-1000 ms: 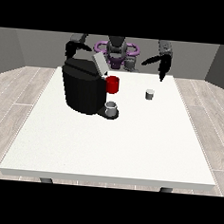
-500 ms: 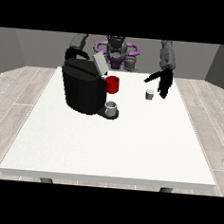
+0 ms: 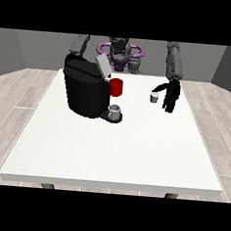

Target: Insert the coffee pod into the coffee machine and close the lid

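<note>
The hand at the view's right [image 3: 171,96] has been lowered from just above the table's far edge to just beside the coffee pod [image 3: 154,97], fingers hanging spread, nothing pinched; the grasp is judged imminent but not begun. The pod stands untouched at the hand's 9 o'clock, well apart from the coffee machine [image 3: 87,91], whose lid [image 3: 102,66] is raised. The table's [image 3: 134,153] far edge lies near at 12 o'clock; open room spreads toward 6. The other hand is hidden behind the machine.
</note>
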`<act>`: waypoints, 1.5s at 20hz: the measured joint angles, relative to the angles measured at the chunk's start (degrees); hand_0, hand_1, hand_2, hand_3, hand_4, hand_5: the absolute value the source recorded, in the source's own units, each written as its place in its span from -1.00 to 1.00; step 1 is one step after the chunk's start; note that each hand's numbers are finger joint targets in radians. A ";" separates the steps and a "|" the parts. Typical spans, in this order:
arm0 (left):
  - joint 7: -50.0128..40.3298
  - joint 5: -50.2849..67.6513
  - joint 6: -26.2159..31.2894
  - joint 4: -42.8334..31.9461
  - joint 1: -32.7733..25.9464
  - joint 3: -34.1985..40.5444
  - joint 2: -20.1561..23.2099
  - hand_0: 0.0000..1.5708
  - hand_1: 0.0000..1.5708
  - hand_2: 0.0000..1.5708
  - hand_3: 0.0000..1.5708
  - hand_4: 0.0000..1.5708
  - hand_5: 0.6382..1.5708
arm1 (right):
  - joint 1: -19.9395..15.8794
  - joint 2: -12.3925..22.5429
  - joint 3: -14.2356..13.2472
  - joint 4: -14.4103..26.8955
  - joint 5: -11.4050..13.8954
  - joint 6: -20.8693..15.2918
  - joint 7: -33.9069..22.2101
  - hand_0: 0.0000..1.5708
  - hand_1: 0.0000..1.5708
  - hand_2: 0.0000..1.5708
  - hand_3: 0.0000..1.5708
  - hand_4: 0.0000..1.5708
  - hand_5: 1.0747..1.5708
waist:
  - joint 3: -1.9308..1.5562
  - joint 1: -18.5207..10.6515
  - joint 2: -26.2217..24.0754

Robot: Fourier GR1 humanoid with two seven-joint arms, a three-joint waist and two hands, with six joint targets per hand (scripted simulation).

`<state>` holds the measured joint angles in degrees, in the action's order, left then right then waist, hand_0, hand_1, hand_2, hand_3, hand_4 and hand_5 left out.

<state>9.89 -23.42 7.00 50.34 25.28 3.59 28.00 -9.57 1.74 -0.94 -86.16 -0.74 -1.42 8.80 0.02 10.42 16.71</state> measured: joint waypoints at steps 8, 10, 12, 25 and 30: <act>1.05 -4.49 0.47 -5.53 4.73 -1.36 0.58 -1.00 -1.00 -0.53 -1.00 -1.00 1.00 | -3.02 0.41 -1.75 5.40 0.13 -0.33 3.34 -1.00 -1.00 -1.00 -1.00 -0.52 1.00 | -0.46 -0.73 1.31; 1.54 -4.72 1.13 -6.69 5.03 -1.34 0.30 -1.00 -1.00 -0.59 -1.00 -1.00 1.00 | -2.20 0.19 -1.63 6.12 0.28 -0.39 3.93 -1.00 -1.00 -1.00 -1.00 -0.52 1.00 | -0.53 -0.75 0.61; 2.07 -4.78 1.46 -7.32 5.51 -1.01 0.40 -1.00 -1.00 -0.76 -1.00 -1.00 1.00 | -3.13 0.23 -2.20 6.39 0.00 -0.79 3.62 -1.00 -1.00 -1.00 -1.00 -0.51 1.00 | -0.73 -0.78 1.06; 4.52 -10.71 -3.35 -10.91 7.53 -2.03 0.35 0.54 0.54 0.56 0.39 -1.00 1.00 | -3.97 -0.08 -2.87 9.07 -0.55 -1.37 3.02 -1.00 -1.00 -1.00 -1.00 -0.58 1.00 | -0.79 -0.82 -0.81; 3.74 -13.24 -6.17 -10.21 7.00 -3.44 -1.53 0.59 0.59 0.58 0.37 -0.87 1.00 | -4.20 -0.15 -2.62 10.80 -0.08 -1.80 2.95 -1.00 -1.00 -1.00 -1.00 -0.63 1.00 | -0.91 -0.99 -1.76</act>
<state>13.63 -36.66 0.83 40.13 32.28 0.14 26.46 -13.76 1.59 -3.56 -75.36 -0.82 -3.22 11.75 -0.89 9.43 14.95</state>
